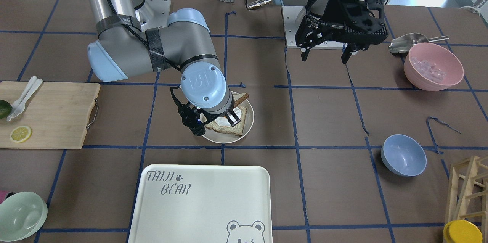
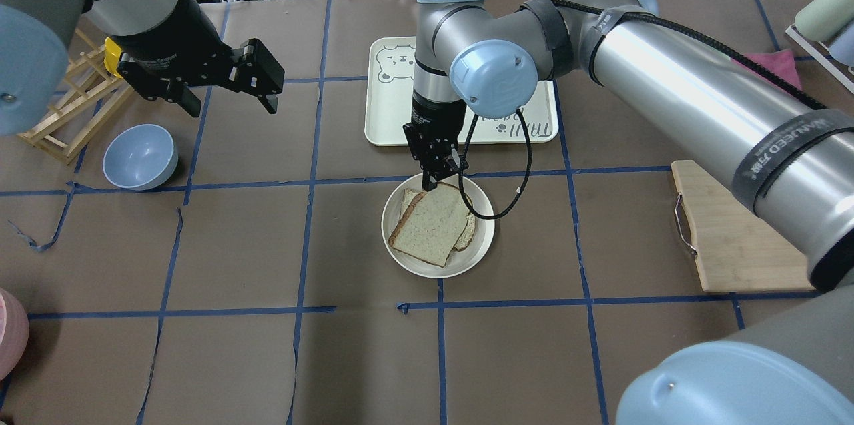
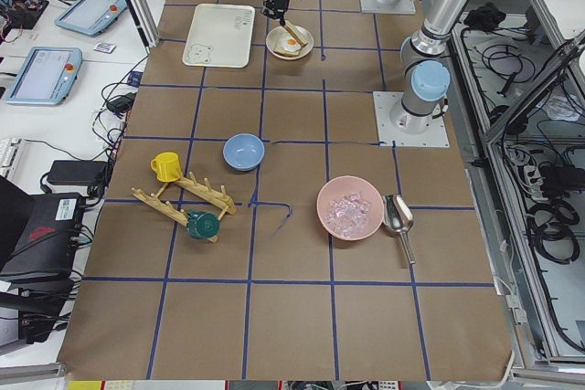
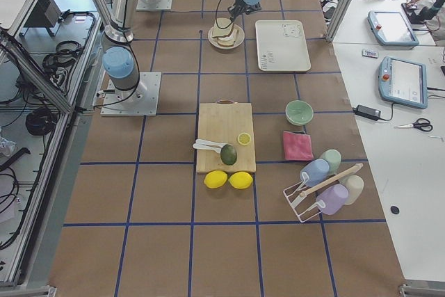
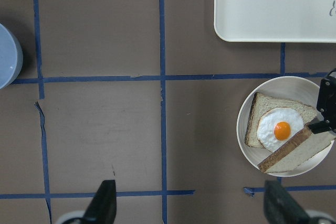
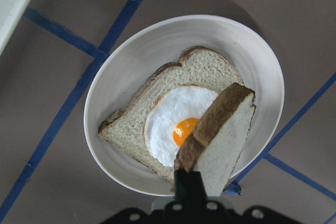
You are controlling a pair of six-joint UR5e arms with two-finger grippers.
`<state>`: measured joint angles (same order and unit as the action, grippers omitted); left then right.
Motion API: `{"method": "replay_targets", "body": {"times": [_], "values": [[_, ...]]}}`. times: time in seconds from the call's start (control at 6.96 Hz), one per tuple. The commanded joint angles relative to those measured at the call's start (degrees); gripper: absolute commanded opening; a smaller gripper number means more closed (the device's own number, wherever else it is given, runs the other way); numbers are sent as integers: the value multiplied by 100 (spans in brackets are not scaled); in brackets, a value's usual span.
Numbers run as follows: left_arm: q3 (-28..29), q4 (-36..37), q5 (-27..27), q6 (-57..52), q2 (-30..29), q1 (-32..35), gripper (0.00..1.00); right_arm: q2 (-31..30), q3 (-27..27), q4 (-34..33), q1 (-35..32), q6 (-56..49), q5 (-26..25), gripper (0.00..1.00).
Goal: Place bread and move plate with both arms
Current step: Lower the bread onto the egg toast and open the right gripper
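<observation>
My right gripper (image 2: 436, 179) is shut on the far edge of the bread (image 2: 430, 225), a speckled slice with a dark crust. It holds the slice tilted over the round cream plate (image 2: 482, 238). In the right wrist view the bread (image 6: 223, 135) hangs slanted above a paler slice bearing a fried egg (image 6: 184, 124) that lies flat in the plate (image 6: 126, 87). I cannot tell whether the bread's low end touches anything. My left gripper (image 2: 230, 101) is open and empty, high above the table, well away from the plate (image 5: 244, 129).
The "TAIJI BEAR" tray (image 2: 393, 125) lies just beyond the plate. A blue bowl (image 2: 140, 157) and a wooden rack (image 2: 73, 111) sit on my left. A cutting board (image 2: 734, 231) sits on my right. A pink bowl (image 1: 433, 66) stands near my left base.
</observation>
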<state>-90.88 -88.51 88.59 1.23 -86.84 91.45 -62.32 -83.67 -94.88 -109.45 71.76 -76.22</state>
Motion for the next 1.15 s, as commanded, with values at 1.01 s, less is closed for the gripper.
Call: {"method": "replay_targets", "body": {"times": [1.01], "values": [[-27,0,0,26,18,14,100,-1254,-52,-480,827,-3755,-658,100]]}}
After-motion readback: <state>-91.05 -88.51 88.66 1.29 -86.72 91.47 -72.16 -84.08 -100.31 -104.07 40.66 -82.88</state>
